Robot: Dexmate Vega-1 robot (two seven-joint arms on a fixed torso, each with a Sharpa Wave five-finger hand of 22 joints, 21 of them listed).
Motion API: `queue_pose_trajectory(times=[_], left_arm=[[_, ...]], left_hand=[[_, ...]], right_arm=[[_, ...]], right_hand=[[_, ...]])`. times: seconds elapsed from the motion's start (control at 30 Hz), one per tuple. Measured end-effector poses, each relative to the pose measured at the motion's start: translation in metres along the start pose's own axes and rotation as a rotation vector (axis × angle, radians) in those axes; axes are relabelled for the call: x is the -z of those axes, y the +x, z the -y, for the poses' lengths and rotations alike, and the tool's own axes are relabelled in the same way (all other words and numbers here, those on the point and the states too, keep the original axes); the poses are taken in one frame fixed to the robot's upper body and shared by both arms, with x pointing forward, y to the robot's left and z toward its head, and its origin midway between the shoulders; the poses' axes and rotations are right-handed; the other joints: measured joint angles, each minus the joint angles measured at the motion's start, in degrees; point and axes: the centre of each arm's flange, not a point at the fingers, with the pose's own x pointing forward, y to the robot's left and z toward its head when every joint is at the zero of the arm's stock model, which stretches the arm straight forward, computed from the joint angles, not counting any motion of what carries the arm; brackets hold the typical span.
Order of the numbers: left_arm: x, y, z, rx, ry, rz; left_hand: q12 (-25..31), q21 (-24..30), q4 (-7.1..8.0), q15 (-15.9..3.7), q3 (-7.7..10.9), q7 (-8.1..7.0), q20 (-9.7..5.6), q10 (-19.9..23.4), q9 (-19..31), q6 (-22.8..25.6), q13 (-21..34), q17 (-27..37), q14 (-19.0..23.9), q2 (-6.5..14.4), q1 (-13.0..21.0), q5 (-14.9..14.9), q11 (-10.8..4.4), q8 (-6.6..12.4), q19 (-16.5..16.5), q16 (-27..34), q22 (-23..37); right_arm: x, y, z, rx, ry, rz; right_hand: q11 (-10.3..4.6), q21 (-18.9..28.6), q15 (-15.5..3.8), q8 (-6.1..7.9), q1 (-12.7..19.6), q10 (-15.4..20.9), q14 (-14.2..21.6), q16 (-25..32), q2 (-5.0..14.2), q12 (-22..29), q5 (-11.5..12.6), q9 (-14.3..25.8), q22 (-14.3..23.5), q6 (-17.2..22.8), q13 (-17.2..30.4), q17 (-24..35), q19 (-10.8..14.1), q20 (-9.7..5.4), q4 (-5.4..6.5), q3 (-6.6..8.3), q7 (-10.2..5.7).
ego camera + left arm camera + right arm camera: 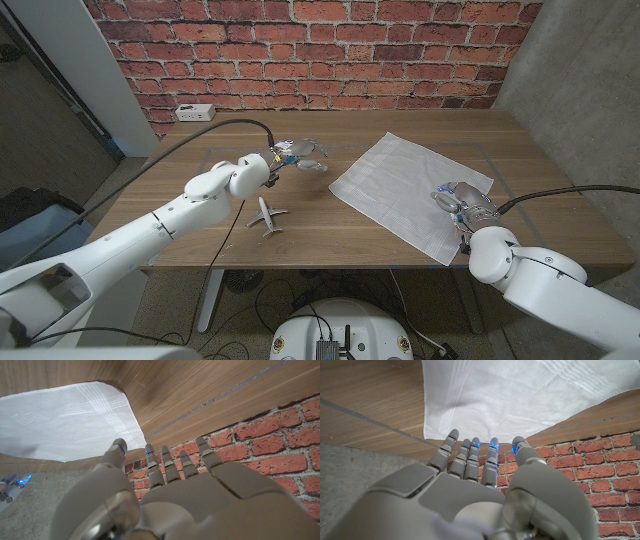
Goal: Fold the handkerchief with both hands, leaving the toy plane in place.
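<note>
Left robot hand (300,155) and right robot hand (462,203) — both spread, empty — near handkerchief (400,180).

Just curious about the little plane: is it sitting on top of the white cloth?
No, the toy plane stands on bare wood, well apart from the handkerchief.

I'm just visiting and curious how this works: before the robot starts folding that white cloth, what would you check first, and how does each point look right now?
1. White fabric handkerchief lies spread out on the brown wooden table: ok.
2. Small grey toy plane sits apart from the handkerchief: ok.
3. Left hand holds nothing, fingers apart: ok.
4. Right hand holds nothing: ok.
5. Right hand is at the handkerchief's near right edge: ok.
6. Left hand has reached the handkerchief: not ok; it hovers short of the cloth's left corner.
</note>
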Motion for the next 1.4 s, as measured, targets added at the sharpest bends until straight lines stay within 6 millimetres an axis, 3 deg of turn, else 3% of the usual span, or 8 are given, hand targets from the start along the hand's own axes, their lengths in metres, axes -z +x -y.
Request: queue_pose_trajectory(times=[0.13, 0.3, 0.57, 0.67, 1.0, 1.2, 1.4], left_arm=[[-0.008, -0.004, 0.001, -0.011, 0.044, 0.003], [-0.013, -0.007, 0.001, -0.028, 0.099, -0.004], [-0.018, -0.01, 0.002, -0.051, 0.166, -0.01], [-0.02, -0.011, 0.003, -0.058, 0.184, -0.009], [-0.024, -0.01, 0.005, -0.066, 0.231, -0.005], [-0.026, -0.008, 0.007, -0.05, 0.252, 0.003], [-0.027, -0.006, 0.009, -0.035, 0.271, 0.007]], left_hand=[[-0.29, 0.0, -0.24, -0.33, -0.24, -0.52, -0.28, 0.51, 0.0, 1.93, 0.01, 0.0, 0.5, -1.34, 2.81, 0.33, -0.51, 0.26, 0.69, 0.0, 0.0], [-0.29, 0.44, -0.24, -1.72, -0.24, -1.11, -2.16, 3.21, 0.2, 3.75, 0.14, 0.14, 4.44, -4.32, 9.37, 0.69, -0.48, -0.03, 3.38, 0.0, 0.39], [-2.01, 0.43, 0.1, -1.63, -1.37, -1.86, -2.46, 0.77, 0.29, 4.46, 0.42, 0.14, 3.86, -6.24, 13.06, 1.16, -0.21, -1.04, 3.69, -0.3, 0.44], [-2.75, 0.43, 0.39, -1.54, -1.87, -3.0, -2.46, -0.35, 0.28, 4.14, 0.42, 0.2, 2.9, -6.49, 14.36, 1.16, -0.1, -1.48, 3.69, -0.7, 0.7], [-3.43, 0.18, 0.96, -0.59, -3.17, -6.47, -2.24, -2.48, 0.56, 6.04, 0.51, 0.41, 0.99, -6.56, 16.48, 1.54, 0.2, -1.9, 3.46, -0.95, 0.7], [-3.43, 0.18, 0.95, -0.29, -3.65, -6.74, -2.06, -2.69, 0.56, 8.97, 0.69, 0.41, 0.68, -6.51, 17.86, 1.83, -0.01, -1.4, 3.24, -0.95, 0.7], [-3.43, 0.18, 0.95, -0.18, -3.65, -6.74, -2.36, -3.0, 0.55, 8.97, 0.69, 0.41, -0.03, -6.29, 18.69, 1.83, 0.1, -1.4, 2.93, -0.95, 0.69]], right_arm=[[0.001, -0.005, -0.001, 0.023, -0.055, -0.034], [-0.002, -0.012, -0.005, 0.039, -0.094, -0.047], [-0.006, -0.022, -0.009, 0.068, -0.136, -0.05], [-0.007, -0.026, -0.011, 0.083, -0.15, -0.049], [-0.007, -0.043, -0.032, 0.051, -0.158, -0.06], [-0.004, -0.052, -0.065, -0.037, -0.133, -0.112], [-0.004, -0.054, -0.077, -0.086, -0.134, -0.136]], right_hand=[[-0.68, 0.39, -0.6, 0.0, 2.14, 0.68, 1.22, 0.0, -2.14, 0.0, 0.25, 0.0, -0.04, 1.09, 0.0, -0.27, 1.07, 0.11, -0.49, -0.5, -0.14], [-1.53, 0.39, -1.63, -0.09, 4.74, 1.53, 2.25, 0.0, -4.74, -0.36, 1.0, 0.0, 0.12, 1.71, 0.0, -0.27, 1.79, 0.01, -0.56, -1.25, -0.76], [-2.2, 0.11, -1.72, -0.45, 8.27, 2.14, 2.31, -0.91, -8.27, -0.98, 1.99, -0.01, 0.12, 3.66, 0.0, -0.09, 2.18, -0.39, -0.25, -2.5, -1.25], [-2.86, 0.0, -1.73, -0.45, 9.82, 1.98, 1.66, -1.34, -9.11, -1.39, 2.37, 0.07, 0.12, 4.68, 0.28, -0.09, 2.46, -0.66, -0.06, -3.1, -1.06], [-4.91, -0.78, -1.64, -1.12, 14.98, -1.33, -2.17, -2.73, -10.44, -2.99, 3.84, 0.49, 0.35, 4.93, 0.53, 0.17, 1.73, -1.47, 0.3, -4.34, -1.63], [-5.42, -0.99, -1.5, -2.06, 17.05, -3.31, -3.89, -2.84, -10.42, -3.41, 4.69, 0.54, 0.39, 3.82, 0.57, 0.44, 0.91, -1.61, 0.68, -5.04, -2.71], [-5.92, -0.99, -1.52, -2.72, 20.02, -5.82, -5.3, -2.84, -9.86, -3.64, 5.26, 0.8, 0.39, 2.04, 0.57, 0.44, 0.42, -1.75, 0.85, -5.35, -3.45]])
